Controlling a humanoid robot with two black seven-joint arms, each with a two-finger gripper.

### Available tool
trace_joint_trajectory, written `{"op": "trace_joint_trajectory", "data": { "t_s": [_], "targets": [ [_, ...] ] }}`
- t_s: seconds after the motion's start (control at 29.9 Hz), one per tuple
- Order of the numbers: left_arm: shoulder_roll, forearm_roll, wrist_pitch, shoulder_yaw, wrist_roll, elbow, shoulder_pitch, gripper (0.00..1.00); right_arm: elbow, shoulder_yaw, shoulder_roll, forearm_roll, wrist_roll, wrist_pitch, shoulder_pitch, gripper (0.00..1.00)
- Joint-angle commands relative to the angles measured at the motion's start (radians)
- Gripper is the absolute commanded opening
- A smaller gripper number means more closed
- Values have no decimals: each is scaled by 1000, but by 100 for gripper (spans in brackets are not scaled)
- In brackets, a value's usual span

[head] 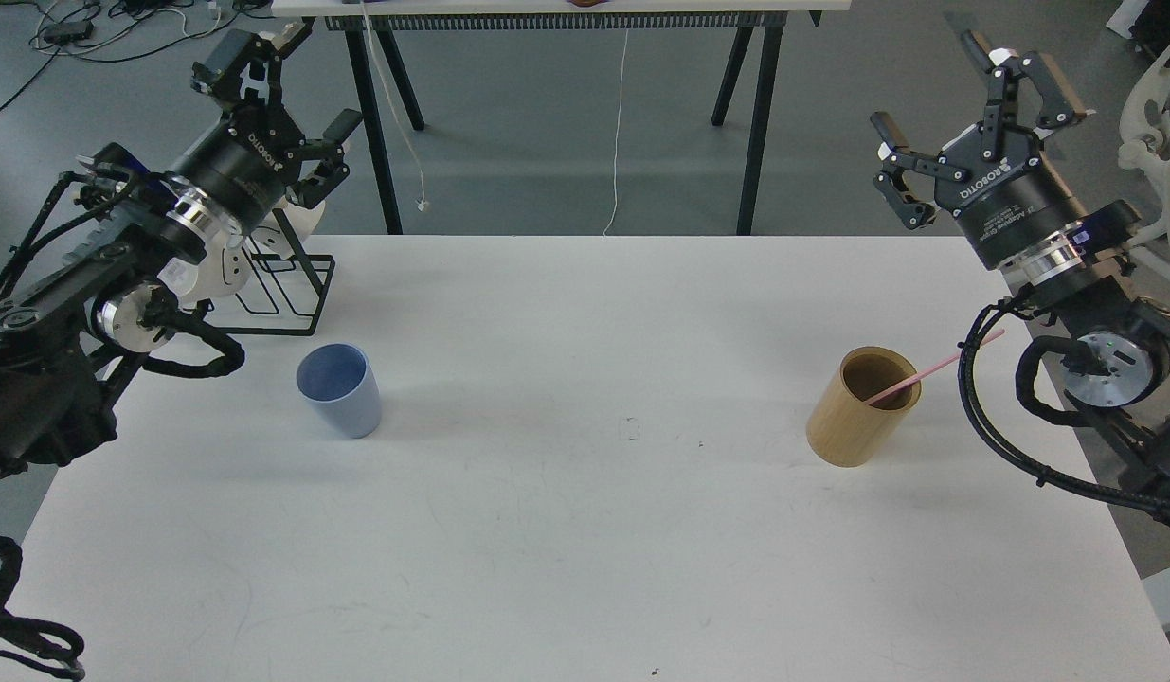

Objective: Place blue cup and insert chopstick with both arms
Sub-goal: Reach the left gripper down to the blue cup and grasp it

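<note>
The blue cup stands upright on the white table, left of centre. The pink chopstick leans inside the tan cylinder holder on the right, its free end pointing up and right. My left gripper hangs open above the table's far left corner, well behind the cup, holding nothing. My right gripper is open too, raised beyond the table's far right corner, above and behind the holder.
A black wire rack with white mugs stands at the far left of the table, partly hidden behind my left arm. Another table's black legs and hanging white cords are beyond the far edge.
</note>
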Motion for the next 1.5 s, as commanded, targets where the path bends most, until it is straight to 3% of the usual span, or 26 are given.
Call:
{"op": "trace_joint_trajectory", "data": {
  "t_s": [0.0, 0.27, 0.43, 0.6, 0.77, 0.87, 1.04, 1.14, 1.24, 1.47],
  "targets": [
    [-11, -7, 0, -14, 0, 5, 2, 100, 0, 0, -1, -1, 0, 0, 1, 93],
    [1, 3, 0, 8, 0, 65, 17, 100, 0, 0, -5, -1, 0, 0, 1, 93],
    [5, 178, 0, 51, 0, 72, 11, 100, 2, 2, -5, -1, 0, 0, 0, 93],
    [120, 218, 0, 54, 0, -89, -9, 100, 8, 7, -8, -1, 0, 0, -2, 93],
    [246, 481, 0, 72, 0, -252, -82, 100, 8, 7, -11, -1, 0, 0, -2, 93],
    [310, 620, 0, 170, 0, -286, -147, 100, 8, 11, -17, -1, 0, 0, -2, 93],
    [363, 810, 0, 489, 0, -280, -303, 100, -1, 11, -26, -1, 0, 0, -10, 93],
    [363, 916, 0, 638, 0, -263, -329, 99, -3, 13, -26, -1, 0, 0, -14, 94],
    [360, 1000, 0, 710, 0, -222, -325, 99, -4, 13, -26, -1, 0, 0, -19, 94],
    [331, 1106, 19, 726, 0, -131, -270, 99, -10, 11, -24, -1, 0, 0, -20, 94]
  ]
}}
